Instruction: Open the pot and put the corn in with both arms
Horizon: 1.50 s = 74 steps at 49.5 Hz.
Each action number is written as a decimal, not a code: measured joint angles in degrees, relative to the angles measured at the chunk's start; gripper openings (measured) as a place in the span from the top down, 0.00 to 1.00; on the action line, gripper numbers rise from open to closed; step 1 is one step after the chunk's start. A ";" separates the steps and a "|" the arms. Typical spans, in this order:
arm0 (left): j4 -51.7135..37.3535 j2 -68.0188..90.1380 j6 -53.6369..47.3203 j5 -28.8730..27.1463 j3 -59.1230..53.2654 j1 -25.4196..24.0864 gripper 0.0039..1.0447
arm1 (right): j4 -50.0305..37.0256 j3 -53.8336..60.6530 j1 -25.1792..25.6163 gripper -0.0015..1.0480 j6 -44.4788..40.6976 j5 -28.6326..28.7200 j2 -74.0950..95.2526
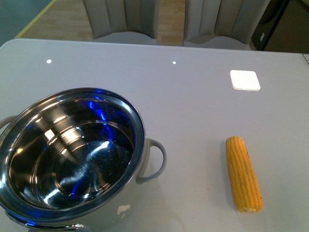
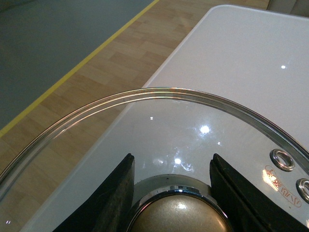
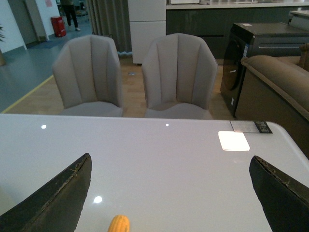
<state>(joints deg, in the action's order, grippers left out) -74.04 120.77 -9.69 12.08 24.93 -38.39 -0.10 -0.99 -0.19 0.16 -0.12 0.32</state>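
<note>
Corn (image 1: 244,175) lay at the pot's (image 1: 138,122) three o'clock; our left gripper (image 2: 171,162) squeezed the lid (image 2: 159,93), and our open right gripper (image 3: 171,186) needed to grab its middle

Front cam: on the body, tilted steeply down at bench (image 1: 193,96); pot (image 1: 137,121) at 8 o'clock, corn (image 1: 243,174) at 4. Left wrist cam: very close on glass lid (image 2: 193,121), facing past the bench corner to floor (image 2: 72,72). Right wrist cam: low over bench, facing chairs (image 3: 178,72) at 12. Front and right wrist share corn, chairs, white square (image 1: 245,79).
</note>
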 joint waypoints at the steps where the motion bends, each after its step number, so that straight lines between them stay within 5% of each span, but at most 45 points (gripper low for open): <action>1: -0.44 1.25 0.26 0.00 0.55 0.00 0.58 | 0.00 0.00 0.00 0.09 0.00 0.00 0.00; 54: -4.59 28.89 3.58 -0.31 20.72 6.25 0.57 | 0.00 0.00 0.00 0.09 0.00 0.00 0.00; 74: -4.59 28.94 3.98 -0.52 20.61 6.21 0.05 | 0.00 0.00 0.00 0.09 0.00 0.00 0.00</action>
<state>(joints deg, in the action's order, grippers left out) -78.63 149.71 -5.72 11.55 45.54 -32.18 -0.10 -0.99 -0.19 0.16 -0.12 0.32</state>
